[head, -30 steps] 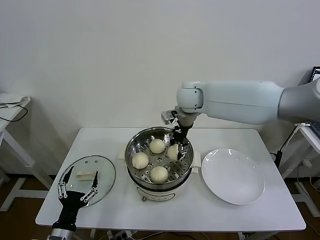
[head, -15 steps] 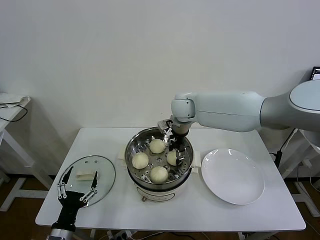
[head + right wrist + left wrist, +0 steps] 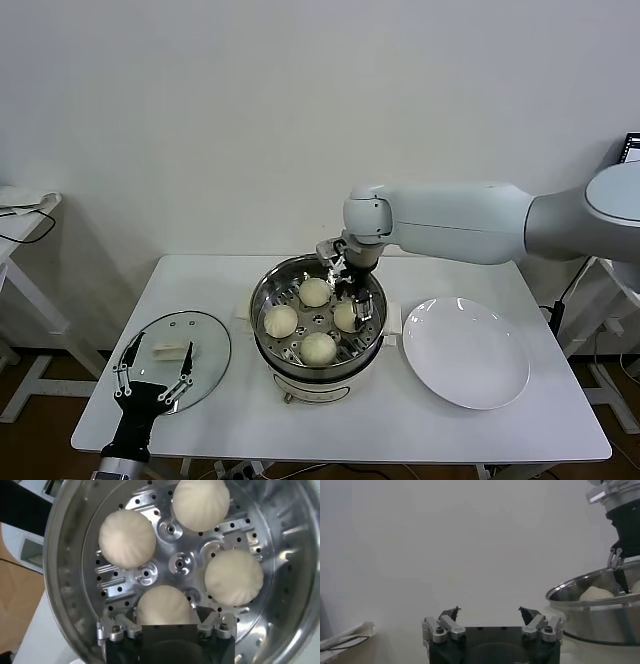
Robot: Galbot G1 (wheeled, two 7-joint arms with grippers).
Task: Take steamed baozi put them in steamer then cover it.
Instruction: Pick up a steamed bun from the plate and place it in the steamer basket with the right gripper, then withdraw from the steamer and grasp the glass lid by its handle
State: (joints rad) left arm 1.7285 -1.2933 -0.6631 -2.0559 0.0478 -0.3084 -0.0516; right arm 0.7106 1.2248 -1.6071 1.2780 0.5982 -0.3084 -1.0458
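The steamer (image 3: pixel 262 300) stands mid-table with four baozi on its perforated tray (image 3: pixel 146 573): the far one (image 3: pixel 314 291), the left one (image 3: pixel 281 321), the near one (image 3: pixel 318 347) and the right one (image 3: pixel 347 315). My right gripper (image 3: pixel 352 298) reaches down inside the pot. It is open, straddling the right baozi (image 3: pixel 165 605), which rests on the tray. The glass cover (image 3: pixel 205 350) with its cream handle (image 3: pixel 172 351) lies flat at the table's left. My left gripper (image 3: pixel 166 342) is open and empty held level, well above the table.
An empty white plate (image 3: pixel 465 352) lies right of the steamer. The steamer's rim (image 3: pixel 595 596) and my right gripper (image 3: pixel 620 560) show in the left wrist view. A side table (image 3: pixel 20 215) stands at the far left. A wall is behind.
My right gripper has come down into the pot and set the fourth baozi on the tray's right side. In the last half second it has hardly moved. The left arm is still.
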